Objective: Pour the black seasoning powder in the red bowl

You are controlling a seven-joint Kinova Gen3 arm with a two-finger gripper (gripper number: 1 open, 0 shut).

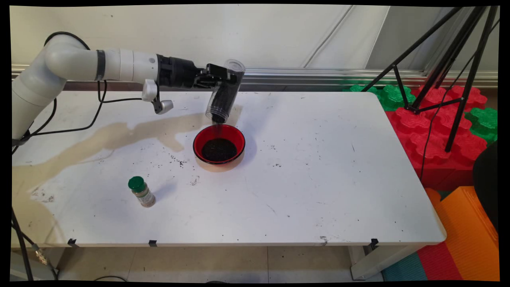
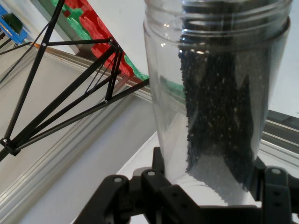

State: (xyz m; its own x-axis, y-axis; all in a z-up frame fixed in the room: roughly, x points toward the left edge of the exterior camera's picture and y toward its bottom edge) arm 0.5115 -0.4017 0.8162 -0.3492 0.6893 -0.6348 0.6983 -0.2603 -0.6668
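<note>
Table: the white table [image 1: 318, 179] carries the arm's long tan shadow across its left half, with dark specks scattered near its middle.
Arm: the white arm [image 1: 79, 65] reaches in level from the left, above the table's far side, with black cables hanging under it.
Tripod: a black tripod [image 1: 450, 59] stands off the table's far right corner on red and green foam blocks [image 1: 438, 131]; in the hand view its legs [image 2: 60, 102] cross the left side.
Gripper: the black gripper [image 1: 217, 79] is clamped on a clear jar [image 1: 224, 91], one finger on each side of the jar near its closed base. In the hand view the fingers [image 2: 154, 182] press the clear wall [image 2: 210, 93] from both sides.
Jar: tipped steeply, mouth down and to the left, held above the far rim of the bowl. Fine black grains [image 2: 219, 116] lie along its lower side, and a thin stream falls from the mouth.
Bowl: the red bowl [image 1: 235, 137] with a dark rim stands near the table's middle, right under the jar's mouth. A round heap of black grains [image 1: 218, 150] covers its bottom.
Spice bottle: a small bottle [image 1: 142, 191] with a green cap stands on the near left part of the table, well apart from the bowl, tan contents inside.
</note>
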